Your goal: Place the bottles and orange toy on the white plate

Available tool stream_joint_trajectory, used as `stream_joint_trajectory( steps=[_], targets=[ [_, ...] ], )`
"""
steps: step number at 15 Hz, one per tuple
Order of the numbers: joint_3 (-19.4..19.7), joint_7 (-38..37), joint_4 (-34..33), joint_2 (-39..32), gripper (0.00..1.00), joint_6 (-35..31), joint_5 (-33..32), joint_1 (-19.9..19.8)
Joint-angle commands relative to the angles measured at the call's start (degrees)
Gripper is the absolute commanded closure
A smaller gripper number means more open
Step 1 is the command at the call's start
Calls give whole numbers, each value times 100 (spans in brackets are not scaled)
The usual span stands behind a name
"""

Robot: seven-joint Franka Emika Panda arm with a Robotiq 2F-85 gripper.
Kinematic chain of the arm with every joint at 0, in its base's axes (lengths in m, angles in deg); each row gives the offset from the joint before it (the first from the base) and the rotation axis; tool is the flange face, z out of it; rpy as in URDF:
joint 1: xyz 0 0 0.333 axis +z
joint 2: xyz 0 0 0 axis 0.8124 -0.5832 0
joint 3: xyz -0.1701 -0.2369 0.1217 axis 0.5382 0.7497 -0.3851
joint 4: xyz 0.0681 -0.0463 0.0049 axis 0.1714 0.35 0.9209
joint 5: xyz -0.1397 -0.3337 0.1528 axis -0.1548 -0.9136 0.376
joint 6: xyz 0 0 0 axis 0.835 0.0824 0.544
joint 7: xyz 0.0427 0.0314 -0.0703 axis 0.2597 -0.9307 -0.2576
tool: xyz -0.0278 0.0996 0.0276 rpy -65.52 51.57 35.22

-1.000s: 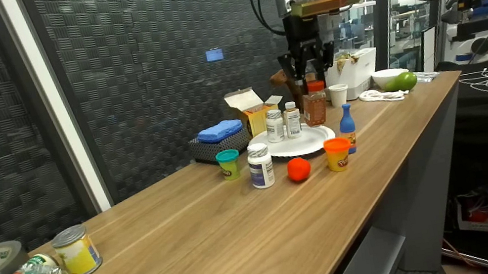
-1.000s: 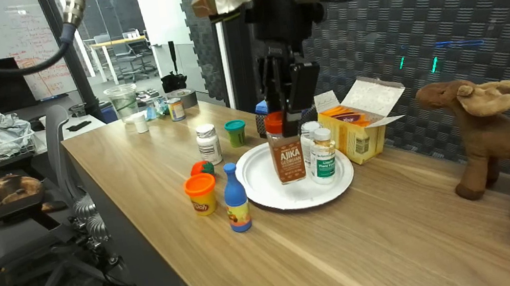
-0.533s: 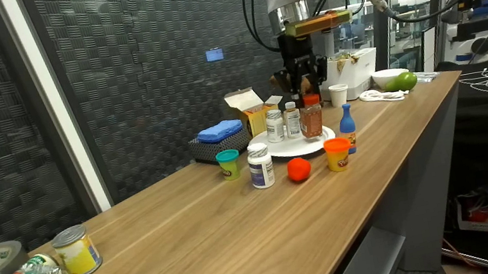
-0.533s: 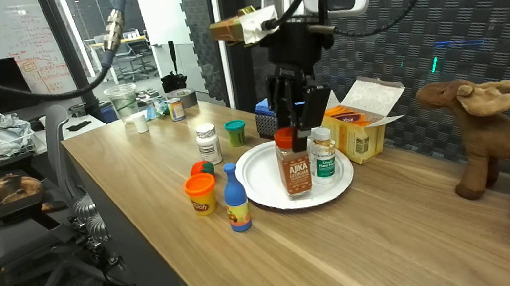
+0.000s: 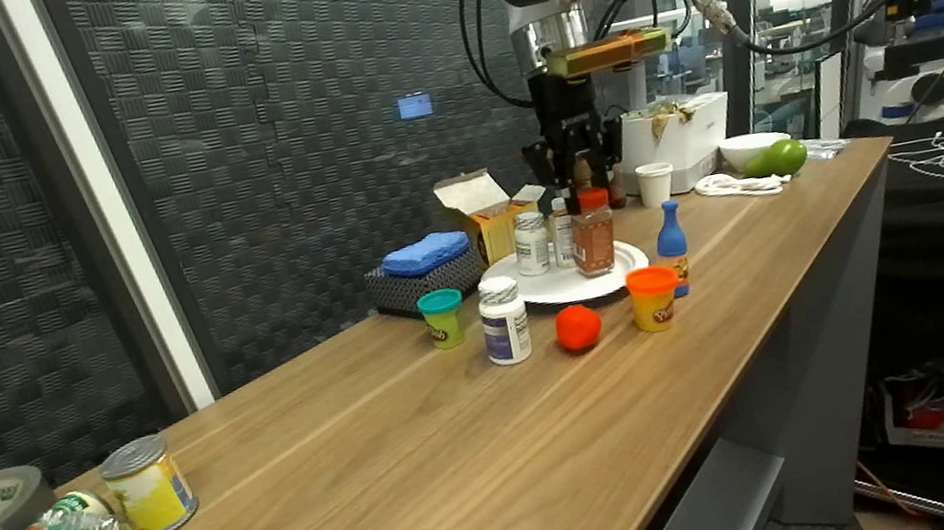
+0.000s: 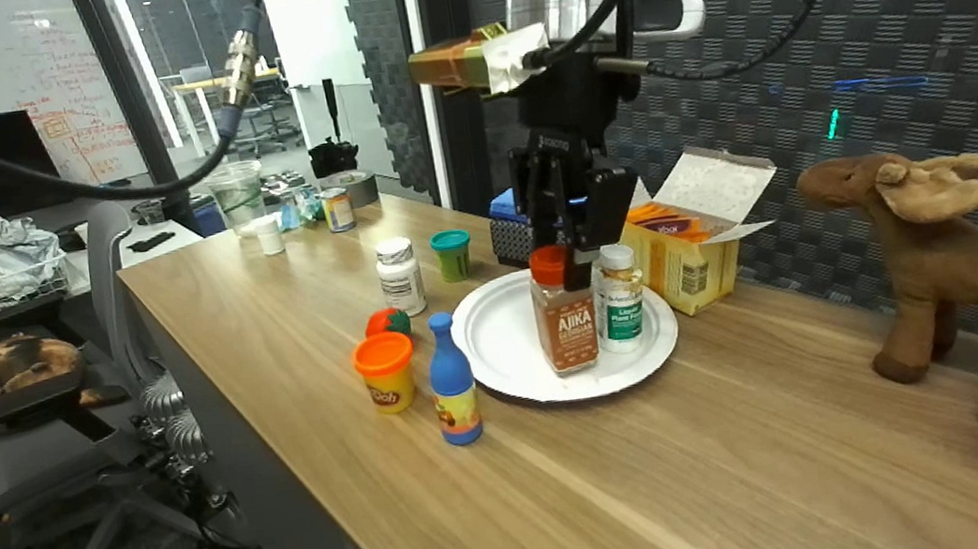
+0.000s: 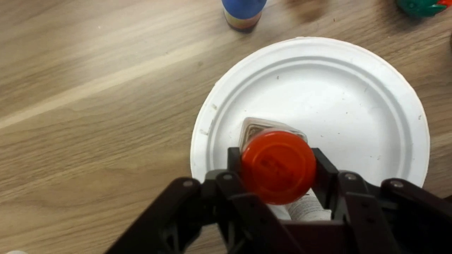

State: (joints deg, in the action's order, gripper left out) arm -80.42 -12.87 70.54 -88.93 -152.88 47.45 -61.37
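Wrist view: plate space beside bottle

the plate is white, the spice bottle red-capped, the table streaked brown.

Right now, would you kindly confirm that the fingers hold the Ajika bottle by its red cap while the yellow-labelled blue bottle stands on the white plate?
Not quite: both exterior views show the yellow-labelled blue bottle standing on the wooden table, beside the white plate. The fingers do hold the Ajika bottle by its red cap.
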Motion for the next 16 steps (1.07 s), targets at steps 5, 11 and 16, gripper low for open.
stream_joint_trajectory(
  steps=[5,11,16],
  targets=[
    [-67,99,-630,-350,75,521,154,52],
    [-125,124,-1144,-668,75,889,251,48],
    [-131,121,-1457,-821,75,1009,320,20]
  ],
)
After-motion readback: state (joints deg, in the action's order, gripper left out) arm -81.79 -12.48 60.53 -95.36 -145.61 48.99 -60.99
